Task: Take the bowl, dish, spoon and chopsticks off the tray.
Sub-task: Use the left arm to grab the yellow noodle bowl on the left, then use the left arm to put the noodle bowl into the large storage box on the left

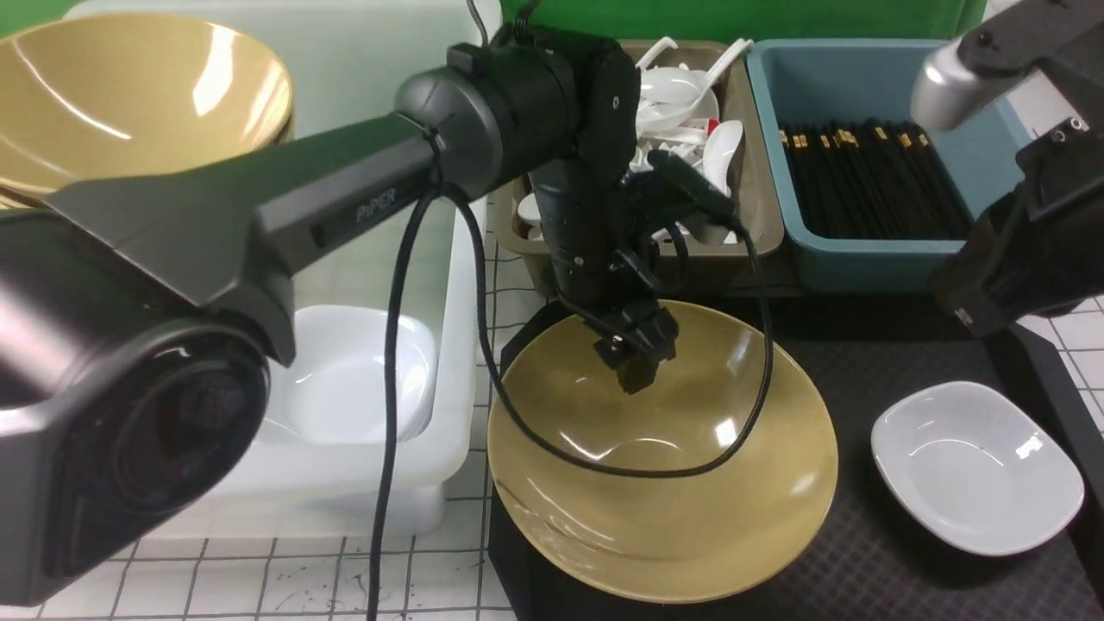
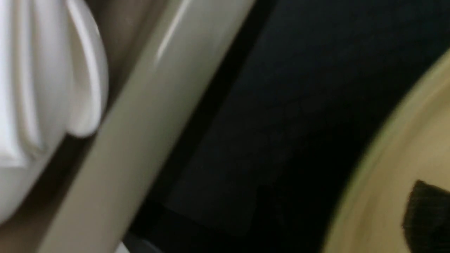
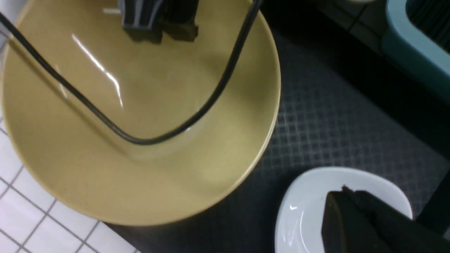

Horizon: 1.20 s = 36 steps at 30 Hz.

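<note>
As our left gripper sat at the bowl's rim, jaws unreadable, right gripper pressed closed, we judged rim-pinch next.

Bowl: glossy mustard-yellow, wide cone, upright, empty, on the tray's left half, rim overhanging the left edge. Dish: small glossy white rounded square, upright, empty, near the tray's right edge, apart from bowl. Tray: flat black, diamond texture, raised rim.
</note>
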Motion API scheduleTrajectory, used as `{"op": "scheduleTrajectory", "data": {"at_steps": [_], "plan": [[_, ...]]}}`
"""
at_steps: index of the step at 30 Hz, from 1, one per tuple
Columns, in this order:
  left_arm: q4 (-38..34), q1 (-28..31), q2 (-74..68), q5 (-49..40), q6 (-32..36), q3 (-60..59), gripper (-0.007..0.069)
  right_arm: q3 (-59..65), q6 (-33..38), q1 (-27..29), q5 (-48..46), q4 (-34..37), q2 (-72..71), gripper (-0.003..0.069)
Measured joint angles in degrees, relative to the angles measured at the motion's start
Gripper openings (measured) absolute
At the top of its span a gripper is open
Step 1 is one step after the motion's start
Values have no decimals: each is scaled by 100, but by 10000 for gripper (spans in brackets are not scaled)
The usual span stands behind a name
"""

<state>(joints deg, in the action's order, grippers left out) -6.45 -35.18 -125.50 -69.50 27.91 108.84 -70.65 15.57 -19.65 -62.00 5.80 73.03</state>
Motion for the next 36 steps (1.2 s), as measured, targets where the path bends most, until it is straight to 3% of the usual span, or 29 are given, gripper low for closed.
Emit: {"op": "scheduleTrajectory", "data": {"at_steps": [1, 4, 8, 14, 18, 21, 22, 24, 25, 29, 34, 36], "plan": [[8, 0, 0, -11, -14, 0, 334, 0, 0, 0, 0, 0, 0, 37], [100, 2, 7, -30, -172, 0, 165, 0, 194, 0, 0, 198, 0, 37], [-167, 26, 339, -280, -446, 1, 45, -282, 581, -37, -25, 668, 0, 38], [-401, 189, 1090, -144, -633, 1, 6, -1107, 714, -510, -205, 755, 0, 39], [-850, 631, 1717, -183, -661, 1, 6, -1604, 717, -984, -264, 785, 5, 41], [-1403, 1368, 2406, -248, -666, 1, 6, -2034, 735, -1499, -283, 810, 119, 43], [-1576, 1872, 2705, -289, -713, 1, 6, -2198, 765, -1725, -283, 810, 230, 43], [-1694, 2542, 2989, -323, -857, 1, 5, -2298, 856, -1862, -289, 810, 354, 44], [-1708, 2614, 3013, -323, -871, 1, 5, -2323, 873, -1889, -288, 805, 381, 44], [-1782, 4396, 3355, -317, -1155, 1, 5, -2403, 1050, -1998, -280, 759, 690, 46], [-1799, 5567, 3280, -283, -1478, 1, 5, -2403, 1219, -1998, -280, 697, 854, 46], [-1808, 5783, 3207, -223, -1594, 1, 5, -2403, 1276, -1998, -280, 689, 875, 46]]}}
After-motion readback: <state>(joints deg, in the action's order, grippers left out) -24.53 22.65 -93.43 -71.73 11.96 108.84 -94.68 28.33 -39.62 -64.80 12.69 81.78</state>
